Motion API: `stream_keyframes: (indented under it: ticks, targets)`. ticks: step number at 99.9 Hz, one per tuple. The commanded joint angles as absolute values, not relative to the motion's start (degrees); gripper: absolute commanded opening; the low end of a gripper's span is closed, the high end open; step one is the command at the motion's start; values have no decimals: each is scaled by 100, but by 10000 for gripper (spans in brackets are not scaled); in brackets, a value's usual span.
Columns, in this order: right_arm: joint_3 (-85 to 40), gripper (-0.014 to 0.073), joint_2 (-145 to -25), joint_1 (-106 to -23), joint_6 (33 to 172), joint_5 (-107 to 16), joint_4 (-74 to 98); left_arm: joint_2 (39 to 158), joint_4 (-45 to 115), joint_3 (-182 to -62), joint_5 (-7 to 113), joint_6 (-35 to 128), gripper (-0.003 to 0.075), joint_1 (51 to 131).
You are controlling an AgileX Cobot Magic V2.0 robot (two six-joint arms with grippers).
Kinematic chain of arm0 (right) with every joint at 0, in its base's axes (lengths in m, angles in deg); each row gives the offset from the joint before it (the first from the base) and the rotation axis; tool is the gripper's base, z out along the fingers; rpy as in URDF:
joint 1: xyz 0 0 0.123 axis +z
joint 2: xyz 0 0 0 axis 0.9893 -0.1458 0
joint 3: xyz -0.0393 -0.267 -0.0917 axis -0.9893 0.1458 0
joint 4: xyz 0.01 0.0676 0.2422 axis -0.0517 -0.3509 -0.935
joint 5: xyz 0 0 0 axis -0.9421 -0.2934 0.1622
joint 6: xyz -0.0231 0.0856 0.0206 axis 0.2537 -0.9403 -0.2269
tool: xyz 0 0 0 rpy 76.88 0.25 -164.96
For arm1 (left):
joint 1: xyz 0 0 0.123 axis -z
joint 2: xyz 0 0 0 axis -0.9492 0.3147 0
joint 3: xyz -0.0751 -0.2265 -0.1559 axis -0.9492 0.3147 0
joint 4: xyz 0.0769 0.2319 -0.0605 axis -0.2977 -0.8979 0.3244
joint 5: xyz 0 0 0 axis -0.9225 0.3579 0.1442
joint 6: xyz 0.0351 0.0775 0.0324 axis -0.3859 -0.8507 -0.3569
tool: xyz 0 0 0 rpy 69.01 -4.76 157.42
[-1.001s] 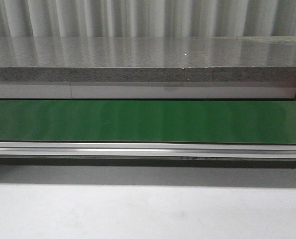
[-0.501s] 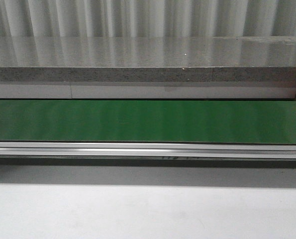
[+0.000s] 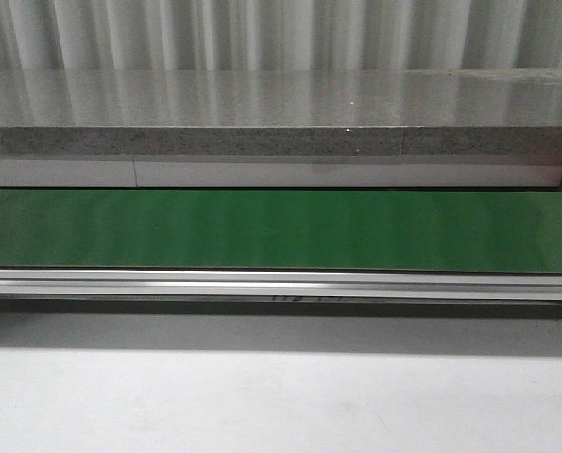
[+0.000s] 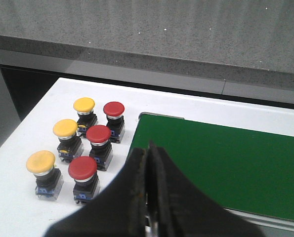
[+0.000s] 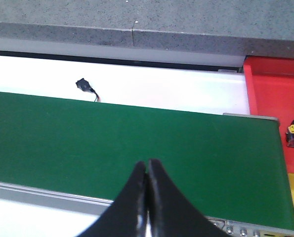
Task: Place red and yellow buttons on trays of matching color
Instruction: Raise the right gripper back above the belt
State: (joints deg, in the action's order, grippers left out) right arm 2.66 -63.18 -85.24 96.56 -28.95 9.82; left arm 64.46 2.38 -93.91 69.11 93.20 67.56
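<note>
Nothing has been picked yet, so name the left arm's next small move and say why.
Probably open the left tool and ease it toward the nearest red button. Its jaws are shut with nothing between them, and six buttons, three red and three yellow, stand on the white surface beside the green conveyor belt.

A corrugated metal wall (image 3: 281, 33) is seen at 12 o'clock, behind a speckled grey stone ledge (image 3: 281, 99); soft reflections are cast on it.

Green belt (image 3: 281, 229) bare; buttons (image 4: 90, 140) crowd its end.
</note>
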Motion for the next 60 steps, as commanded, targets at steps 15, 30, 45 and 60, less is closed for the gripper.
stream_keyframes:
  ticks: [15,30,45,60]
  targets:
    - [126,-68,-6301,-8520,9726,-3222,910,6465,253,-9536,6480,9358,-20,6748]
    - [126,-68,-6301,-8520,9726,-3163,910,6465,253,-9536,6480,9358,-20,6748]
    - [126,-68,-6301,-8520,9726,-3163,910,6465,253,-9536,6480,9358,-20,6748]
    - [126,-68,-6301,-8520,9726,-3163,910,6465,253,-9536,6480,9358,-20,6748]
